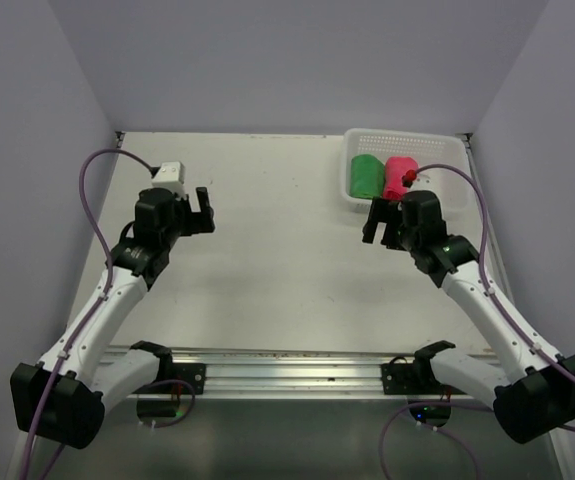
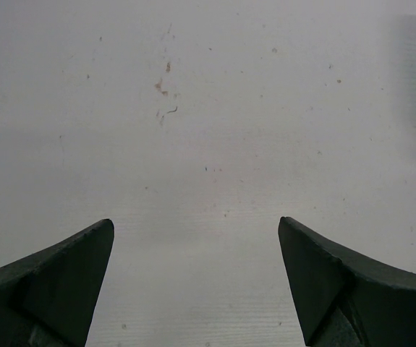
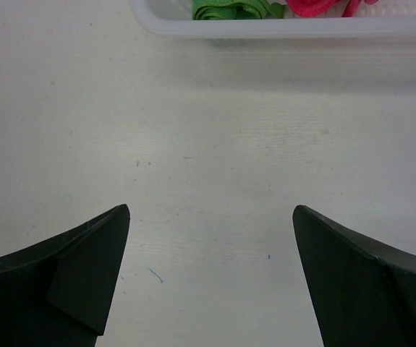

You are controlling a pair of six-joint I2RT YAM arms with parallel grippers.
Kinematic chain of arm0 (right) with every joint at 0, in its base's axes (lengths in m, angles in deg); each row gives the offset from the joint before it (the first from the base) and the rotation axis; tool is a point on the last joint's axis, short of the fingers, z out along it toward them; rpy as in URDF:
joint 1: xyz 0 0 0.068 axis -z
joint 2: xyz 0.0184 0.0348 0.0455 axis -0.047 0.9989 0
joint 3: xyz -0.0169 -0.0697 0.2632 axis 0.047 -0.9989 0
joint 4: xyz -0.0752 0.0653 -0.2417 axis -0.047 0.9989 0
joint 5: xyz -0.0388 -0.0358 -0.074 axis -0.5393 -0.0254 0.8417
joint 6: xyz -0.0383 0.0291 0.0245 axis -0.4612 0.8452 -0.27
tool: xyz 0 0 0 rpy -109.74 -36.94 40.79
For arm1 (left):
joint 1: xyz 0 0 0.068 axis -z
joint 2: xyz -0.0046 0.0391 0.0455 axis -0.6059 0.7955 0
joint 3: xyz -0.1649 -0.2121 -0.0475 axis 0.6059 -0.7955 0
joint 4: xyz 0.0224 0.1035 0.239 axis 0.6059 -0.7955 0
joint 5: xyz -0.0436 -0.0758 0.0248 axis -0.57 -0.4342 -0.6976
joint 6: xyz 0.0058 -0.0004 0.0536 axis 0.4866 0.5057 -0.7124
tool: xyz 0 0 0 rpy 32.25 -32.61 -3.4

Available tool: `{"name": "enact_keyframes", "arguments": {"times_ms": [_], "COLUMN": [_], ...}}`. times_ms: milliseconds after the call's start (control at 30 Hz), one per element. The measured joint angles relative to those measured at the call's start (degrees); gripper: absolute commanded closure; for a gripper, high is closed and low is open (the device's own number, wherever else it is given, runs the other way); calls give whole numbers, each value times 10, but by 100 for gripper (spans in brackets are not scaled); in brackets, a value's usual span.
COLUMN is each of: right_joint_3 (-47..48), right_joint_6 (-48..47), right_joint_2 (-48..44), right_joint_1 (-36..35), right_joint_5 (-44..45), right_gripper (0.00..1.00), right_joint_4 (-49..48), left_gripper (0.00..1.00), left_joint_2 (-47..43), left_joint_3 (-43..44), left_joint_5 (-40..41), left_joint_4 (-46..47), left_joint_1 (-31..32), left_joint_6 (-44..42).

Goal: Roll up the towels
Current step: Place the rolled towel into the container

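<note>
- Two rolls, a bright green cloth towel (image 1: 367, 176) and a pink-red cloth towel (image 1: 399, 178), side by side in the white plastic mesh basket (image 1: 437, 150), far right on the white table (image 1: 277, 270), long axes near-to-far
- Left gripper (image 2: 197, 282): fingers spread wide over bare table
- Right gripper (image 3: 211, 278): fingers spread; both rolls' ends face it over the basket wall

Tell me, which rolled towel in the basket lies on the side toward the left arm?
The green towel; the pink-red towel lies beside it, farther right in the basket.
</note>
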Motion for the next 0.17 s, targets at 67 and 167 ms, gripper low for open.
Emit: {"name": "enact_keyframes", "arguments": {"times_ms": [67,167], "right_joint_3": [0,0], "right_joint_6": [0,0], "right_joint_2": [3,8], "right_joint_1": [0,0], "right_joint_5": [3,9], "right_gripper": [1,1], "right_joint_4": [0,0], "left_gripper": [0,0], "left_joint_2": [0,0], "left_joint_3": [0,0], "left_joint_5": [3,5], "left_joint_4": [0,0], "left_joint_1": [0,0], "left_joint_6": [0,0]}}
